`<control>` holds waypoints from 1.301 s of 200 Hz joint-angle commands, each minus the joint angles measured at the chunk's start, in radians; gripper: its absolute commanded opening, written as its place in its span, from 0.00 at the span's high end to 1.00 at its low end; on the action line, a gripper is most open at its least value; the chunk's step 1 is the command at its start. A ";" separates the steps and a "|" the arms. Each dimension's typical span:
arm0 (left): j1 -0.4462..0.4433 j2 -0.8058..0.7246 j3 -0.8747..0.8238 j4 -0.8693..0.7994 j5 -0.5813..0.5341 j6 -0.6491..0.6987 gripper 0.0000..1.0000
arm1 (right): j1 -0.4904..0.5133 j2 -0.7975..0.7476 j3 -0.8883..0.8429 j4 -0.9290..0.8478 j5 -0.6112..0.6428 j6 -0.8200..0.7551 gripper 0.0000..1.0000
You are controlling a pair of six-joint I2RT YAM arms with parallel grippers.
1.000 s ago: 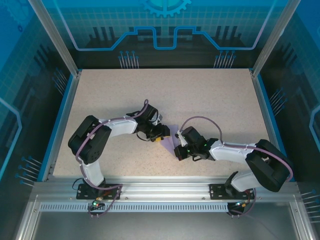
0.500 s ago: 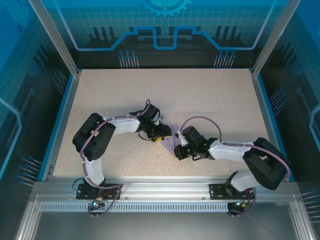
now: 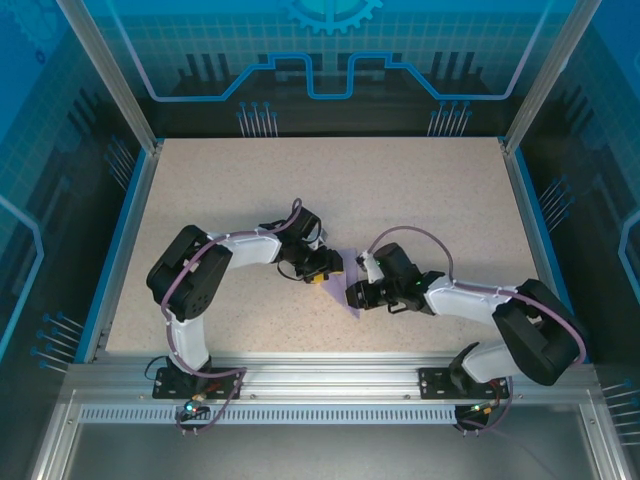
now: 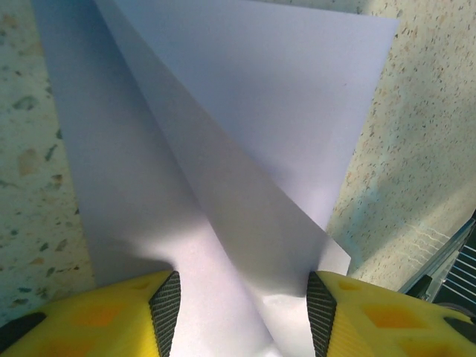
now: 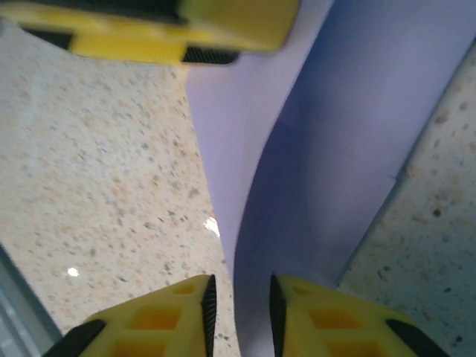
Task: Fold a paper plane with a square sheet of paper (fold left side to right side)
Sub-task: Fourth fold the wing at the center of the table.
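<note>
Partly folded paper sheet (image 3: 346,284) lies mid-table (image 3: 430,200), long axis running between the 2 grippers. Left gripper (image 4: 242,312) stands half open, straddling 1 end. Right gripper (image 5: 239,297) is narrowly parted around the raised fold, apparently unclamped.

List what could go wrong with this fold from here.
1. A flap of the paper curves up unflattened between the right gripper's parted jaws; it may spring back before creasing.
2. The left gripper straddles the paper with open jaws, not clamping it; the paper could slide and skew the fold.
</note>
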 commanded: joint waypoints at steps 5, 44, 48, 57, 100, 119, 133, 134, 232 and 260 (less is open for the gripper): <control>-0.007 0.028 0.009 -0.056 -0.031 -0.002 0.47 | -0.074 -0.026 -0.012 0.062 -0.141 0.025 0.67; -0.009 0.028 0.009 -0.053 -0.030 -0.003 0.47 | -0.149 0.009 0.003 0.094 -0.210 0.051 0.65; -0.009 0.028 0.009 -0.054 -0.030 -0.003 0.47 | -0.151 0.017 0.005 0.101 -0.219 0.054 0.65; -0.009 0.028 0.009 -0.054 -0.031 -0.003 0.47 | -0.154 0.036 0.015 0.110 -0.237 0.059 0.66; -0.010 0.028 0.008 -0.055 -0.035 -0.003 0.47 | -0.153 0.120 0.033 0.159 -0.274 0.087 0.66; -0.010 0.028 0.008 -0.056 -0.033 -0.002 0.47 | -0.150 0.146 0.037 0.181 -0.286 0.095 0.66; -0.010 0.027 0.009 -0.056 -0.034 -0.001 0.47 | -0.146 0.160 0.045 0.183 -0.287 0.096 0.66; -0.011 0.027 0.010 -0.057 -0.035 -0.001 0.47 | -0.146 0.161 0.044 0.184 -0.287 0.097 0.66; -0.011 0.028 0.011 -0.065 -0.041 0.002 0.47 | -0.145 0.223 0.070 0.135 -0.250 0.076 0.88; -0.011 0.026 0.012 -0.070 -0.043 0.004 0.47 | -0.145 0.223 0.076 0.100 -0.228 0.059 0.93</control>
